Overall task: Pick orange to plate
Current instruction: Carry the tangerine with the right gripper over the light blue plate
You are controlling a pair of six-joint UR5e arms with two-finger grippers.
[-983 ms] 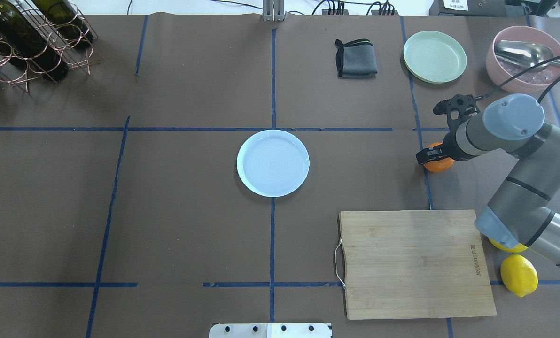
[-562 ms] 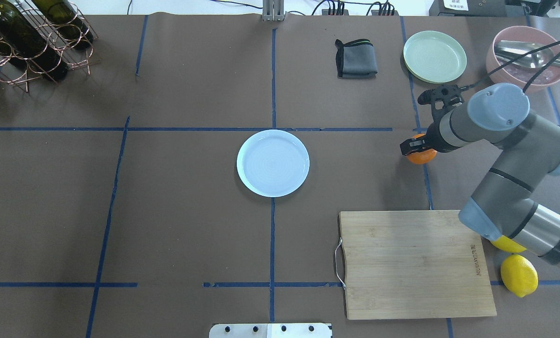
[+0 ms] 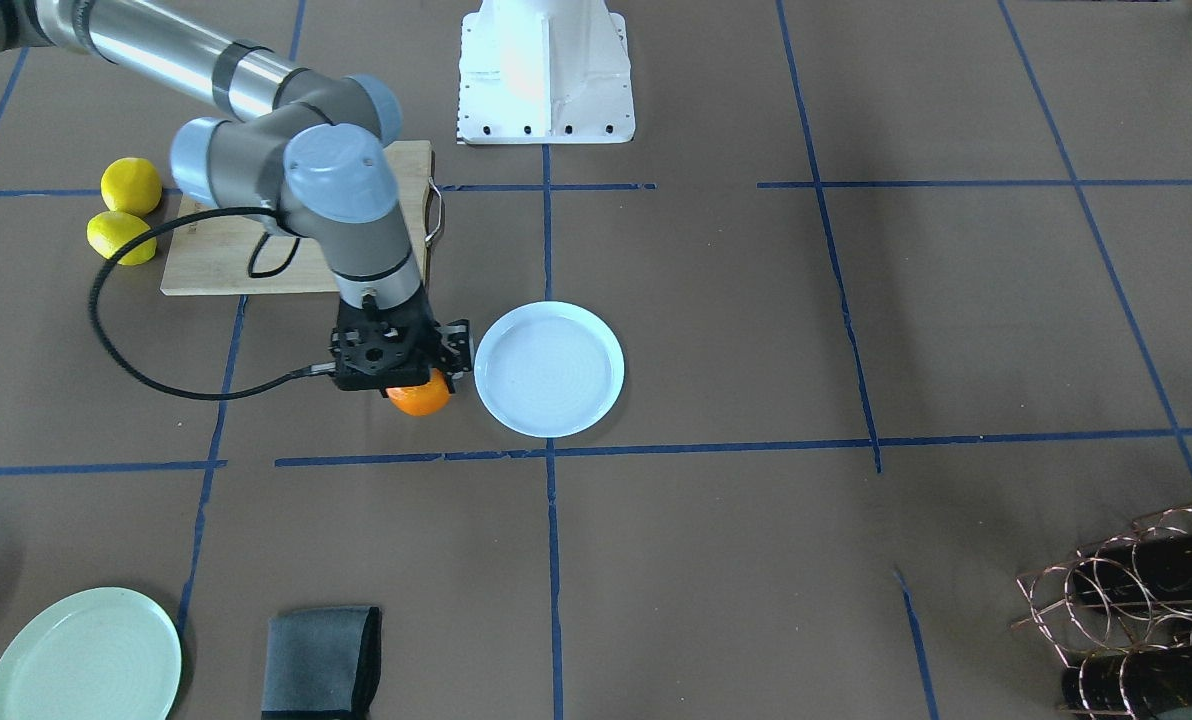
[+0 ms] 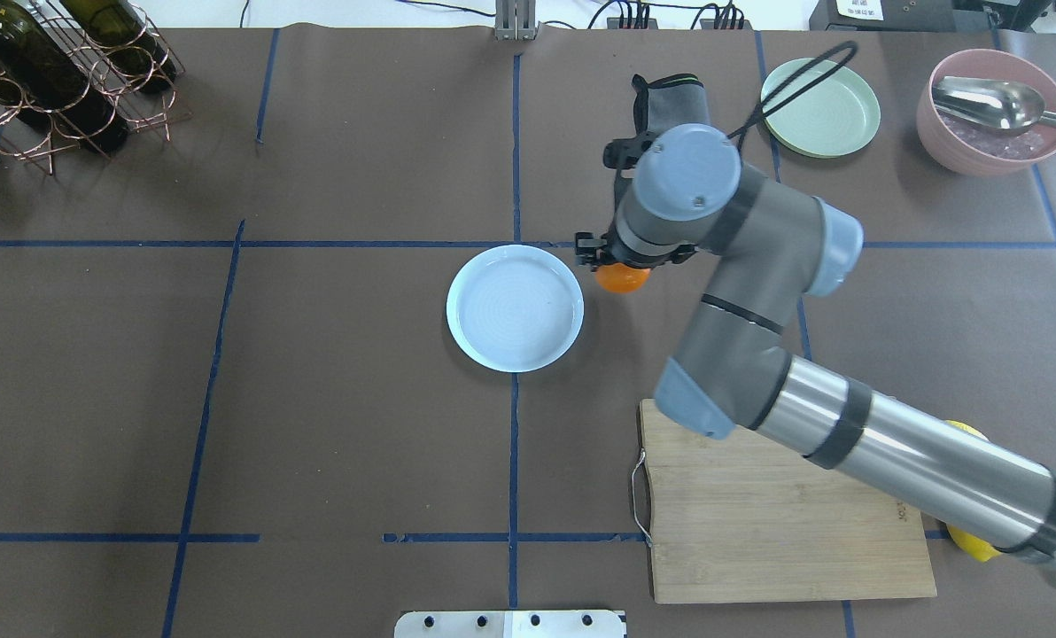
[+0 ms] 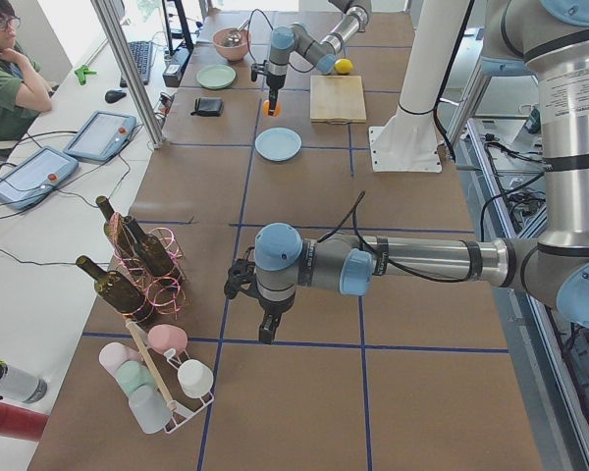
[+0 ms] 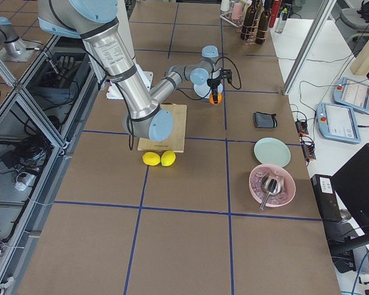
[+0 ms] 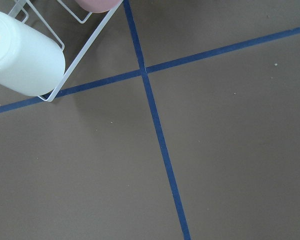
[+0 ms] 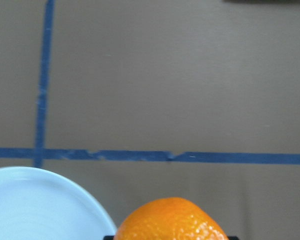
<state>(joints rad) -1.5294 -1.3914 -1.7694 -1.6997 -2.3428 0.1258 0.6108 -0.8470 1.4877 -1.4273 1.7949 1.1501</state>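
Observation:
The bright orange (image 4: 621,278) hangs just off the table, held from above by my right gripper (image 3: 411,378), which is shut on it. It is just beside the right rim of the empty bluish-white plate (image 4: 515,307) in the overhead view, not over it. In the right wrist view the orange (image 8: 171,220) fills the bottom edge and the plate (image 8: 35,210) curves in at the lower left. My left gripper (image 5: 264,332) shows only in the exterior left view, low over bare table far from the plate; I cannot tell whether it is open or shut.
A wooden cutting board (image 4: 785,496) lies under my right forearm, with two lemons (image 3: 131,185) beside it. A green plate (image 4: 819,106), a grey cloth (image 3: 321,660) and a pink bowl (image 4: 989,111) with a spoon sit at the far right. A bottle rack (image 4: 58,71) stands far left.
My right arm has carried the orange leftward across the table, from near the right blue tape line to just beside the plate's right rim.

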